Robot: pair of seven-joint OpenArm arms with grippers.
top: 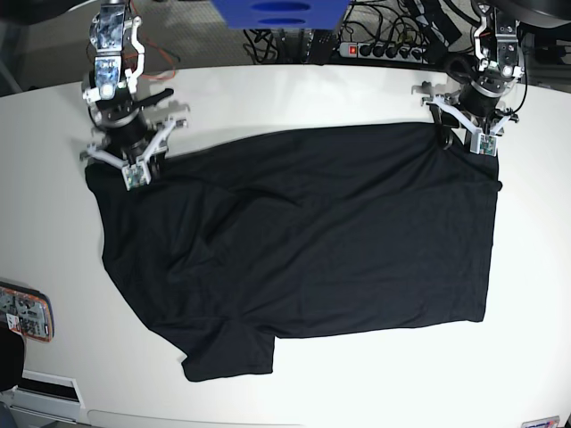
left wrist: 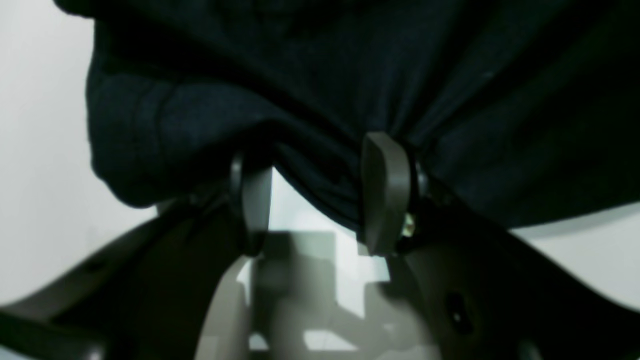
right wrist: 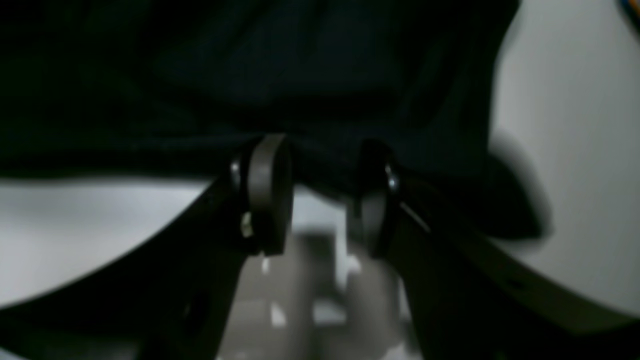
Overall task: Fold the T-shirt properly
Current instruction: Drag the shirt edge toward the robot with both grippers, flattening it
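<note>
The black T-shirt lies spread flat on the white table, one sleeve pointing to the front left. My left gripper sits at the shirt's far right corner. In the left wrist view its fingers stand apart, the left gripper open, with the T-shirt edge bunched between them. My right gripper is at the far left corner. In the right wrist view the right gripper is open too, with the dark T-shirt edge lying across the gap.
A red and white device lies at the table's left edge. A blue object and a power strip with cables sit beyond the far edge. A small label is at the front right corner.
</note>
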